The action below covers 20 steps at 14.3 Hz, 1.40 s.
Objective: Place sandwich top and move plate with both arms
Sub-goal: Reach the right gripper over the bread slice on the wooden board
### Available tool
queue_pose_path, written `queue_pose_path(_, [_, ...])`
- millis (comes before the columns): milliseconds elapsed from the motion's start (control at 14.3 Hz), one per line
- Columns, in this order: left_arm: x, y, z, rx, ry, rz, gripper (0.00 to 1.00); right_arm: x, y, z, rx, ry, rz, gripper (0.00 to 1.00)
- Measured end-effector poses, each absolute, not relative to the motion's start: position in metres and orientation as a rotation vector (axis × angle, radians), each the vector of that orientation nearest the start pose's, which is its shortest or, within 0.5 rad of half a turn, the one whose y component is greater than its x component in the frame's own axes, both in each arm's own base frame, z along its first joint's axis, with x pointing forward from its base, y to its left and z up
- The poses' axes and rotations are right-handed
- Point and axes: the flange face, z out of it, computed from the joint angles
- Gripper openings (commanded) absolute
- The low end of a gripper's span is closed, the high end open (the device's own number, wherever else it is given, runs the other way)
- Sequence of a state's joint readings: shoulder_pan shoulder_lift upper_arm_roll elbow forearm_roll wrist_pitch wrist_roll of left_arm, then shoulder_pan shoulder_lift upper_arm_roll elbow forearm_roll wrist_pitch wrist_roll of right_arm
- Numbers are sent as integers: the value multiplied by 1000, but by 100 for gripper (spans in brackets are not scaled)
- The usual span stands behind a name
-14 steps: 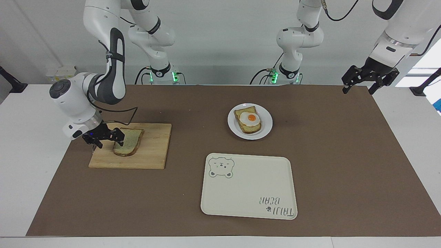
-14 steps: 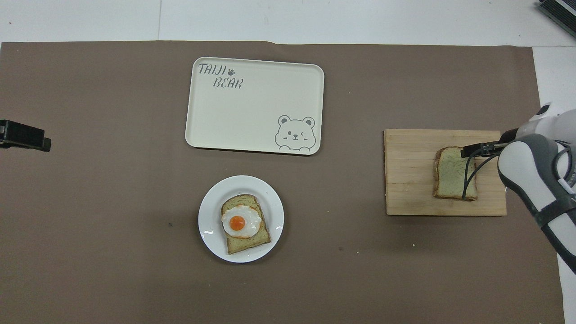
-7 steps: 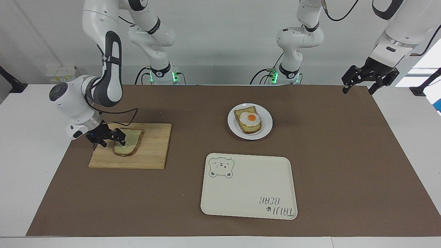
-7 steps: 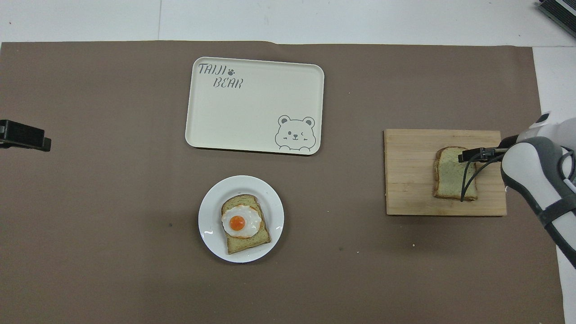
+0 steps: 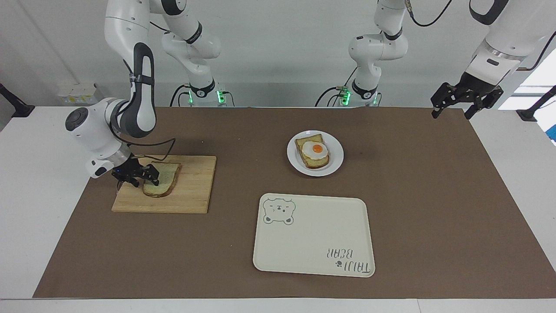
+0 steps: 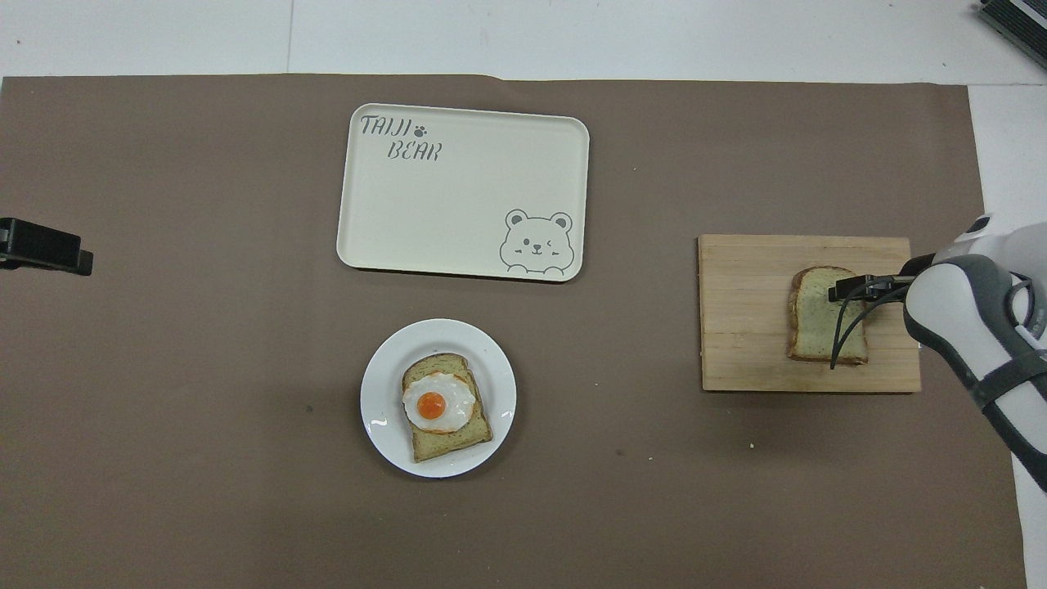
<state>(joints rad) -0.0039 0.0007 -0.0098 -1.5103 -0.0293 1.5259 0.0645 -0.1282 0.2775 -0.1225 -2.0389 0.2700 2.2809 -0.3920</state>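
Note:
The sandwich top (image 5: 165, 183) is a plain pale slice with brown crust, lying on a wooden cutting board (image 5: 191, 193) toward the right arm's end of the table. My right gripper (image 5: 145, 175) is low at the slice's edge that faces that end, reaching over the crust (image 6: 842, 288). The white plate (image 5: 337, 161) sits nearer to the robots than the tray and carries toast with a fried egg (image 5: 313, 152). Over the mat's corner at the left arm's end hangs my left gripper (image 5: 451, 111), open and holding nothing.
A cream rectangular tray (image 5: 312, 237) with a bear drawing lies farther from the robots than the plate. The brown mat (image 5: 434, 195) covers most of the table. The left gripper (image 6: 45, 245) shows at the overhead view's edge.
The right gripper has crept a little further over the bread's edge and its wrist has shifted slightly. The bread, plate and left arm have not moved.

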Motion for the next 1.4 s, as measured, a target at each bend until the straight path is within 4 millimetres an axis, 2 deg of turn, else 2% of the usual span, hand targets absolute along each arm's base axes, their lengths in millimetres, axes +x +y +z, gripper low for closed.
queue_pose_path(140, [551, -11, 649, -3168, 126, -25, 100, 573, -136, 306, -2968, 50, -39, 0])
queue_pose_path(1397, [547, -11, 646, -3169, 127, 23, 100, 575, -134, 312, -2961, 66, -54, 0])
